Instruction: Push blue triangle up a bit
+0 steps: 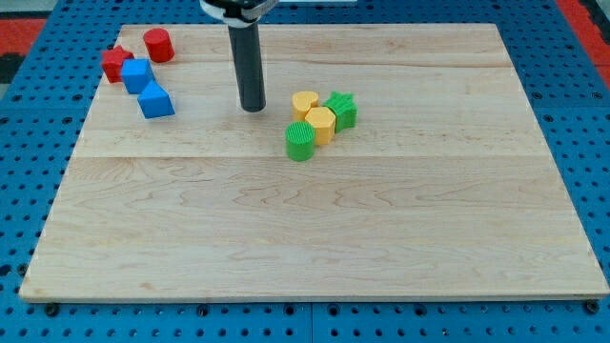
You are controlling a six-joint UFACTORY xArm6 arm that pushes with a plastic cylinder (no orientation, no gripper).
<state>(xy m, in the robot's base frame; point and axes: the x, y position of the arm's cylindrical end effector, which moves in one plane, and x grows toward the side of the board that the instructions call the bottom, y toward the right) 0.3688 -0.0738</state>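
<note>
Blue triangle [156,101] waits near the board's upper left, crowded by neighbours.
Wooden board [315,238] carries my tip [253,108] well to the view's right of that triangle, between it and the yellow-green cluster; there are no jaws on this rod, so nothing is open or clamped. A blue cube [137,74] touches the triangle's upper-left corner, with a red block [117,63] and a red cylinder [158,45] just beyond. Pushed upward off-centre, the triangle would likely shove that cube into the reds, or spin aside. Approaching from below first looks safer.

Blue triangle [156,101], red cylinder [158,45], dark rod [250,67]
</note>
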